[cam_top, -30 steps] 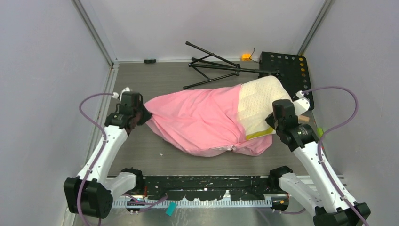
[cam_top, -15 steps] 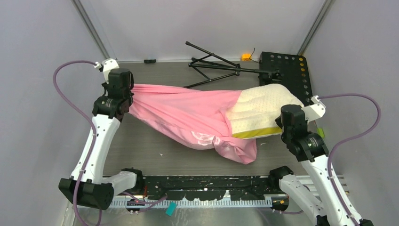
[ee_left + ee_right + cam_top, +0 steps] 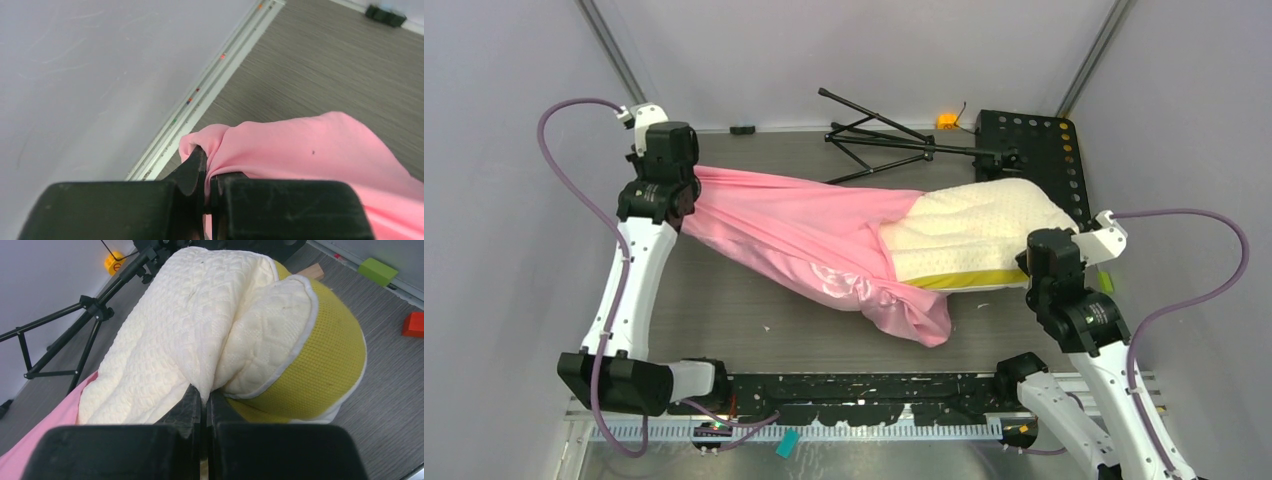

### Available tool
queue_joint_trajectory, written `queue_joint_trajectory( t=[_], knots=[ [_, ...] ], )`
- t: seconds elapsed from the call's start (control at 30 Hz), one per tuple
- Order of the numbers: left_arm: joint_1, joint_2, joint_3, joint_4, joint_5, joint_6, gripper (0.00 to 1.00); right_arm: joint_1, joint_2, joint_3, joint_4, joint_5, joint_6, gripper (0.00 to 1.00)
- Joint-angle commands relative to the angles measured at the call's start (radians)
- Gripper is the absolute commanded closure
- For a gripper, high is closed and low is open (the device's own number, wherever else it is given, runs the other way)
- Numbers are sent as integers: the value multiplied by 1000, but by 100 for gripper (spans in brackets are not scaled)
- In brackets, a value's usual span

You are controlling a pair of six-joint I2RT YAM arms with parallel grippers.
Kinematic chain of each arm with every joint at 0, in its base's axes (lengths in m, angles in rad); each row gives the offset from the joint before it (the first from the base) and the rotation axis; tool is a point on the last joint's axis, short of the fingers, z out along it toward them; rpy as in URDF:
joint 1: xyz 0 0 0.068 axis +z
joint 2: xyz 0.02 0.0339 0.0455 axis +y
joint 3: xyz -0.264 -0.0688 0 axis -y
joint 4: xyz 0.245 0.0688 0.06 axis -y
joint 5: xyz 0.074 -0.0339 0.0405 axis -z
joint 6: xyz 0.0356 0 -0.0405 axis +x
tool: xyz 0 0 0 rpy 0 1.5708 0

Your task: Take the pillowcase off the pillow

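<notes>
The pink pillowcase (image 3: pixel 804 235) stretches taut across the table from the far left toward the middle, and its loose open end (image 3: pixel 914 315) sags near the front. My left gripper (image 3: pixel 686 190) is shut on the pillowcase's closed end (image 3: pixel 280 145), with a fold pinched between its fingers (image 3: pixel 197 167). About half of the cream quilted pillow (image 3: pixel 969 230) sticks out on the right, its yellow edge band (image 3: pixel 969 280) facing forward. My right gripper (image 3: pixel 1032 268) is shut on a pinch of the pillow's quilted cover (image 3: pixel 200 340) beside the yellow band (image 3: pixel 320 370).
A folded black tripod (image 3: pixel 879 135) lies at the back behind the pillow. A black perforated plate (image 3: pixel 1039 150) sits at the back right, with a small orange object (image 3: pixel 946 121) next to it. Green (image 3: pixel 377 271) and red (image 3: pixel 414 324) blocks lie right of the pillow. Grey walls close both sides.
My left gripper has risen and pulled back and to the left, drawing the pillowcase taut. My right gripper drew the pillow slightly up and to the right. More of the cream pillow is now bared.
</notes>
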Motion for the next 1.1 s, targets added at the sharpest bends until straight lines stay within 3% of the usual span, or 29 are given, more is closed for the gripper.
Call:
queue_joint_trajectory(
  t=[0.0,0.33,0.5,0.73,0.97,1.07],
  knots=[
    [81,-31,103,73,-187,6,100,-13,-37,51,21,269,14,100],
    [98,-82,89,165,-276,-11,100,-14,-83,57,-9,334,49,100],
    [171,-106,81,147,-360,-85,100,-14,-157,71,-76,461,121,100],
    [220,-156,49,147,-393,-206,100,-13,-186,82,-82,502,113,100],
    [270,-151,52,66,-308,-340,100,-12,-194,91,-96,518,125,100],
    [362,-137,68,-47,-185,-506,100,-13,-207,94,-96,555,118,100]
  ],
)
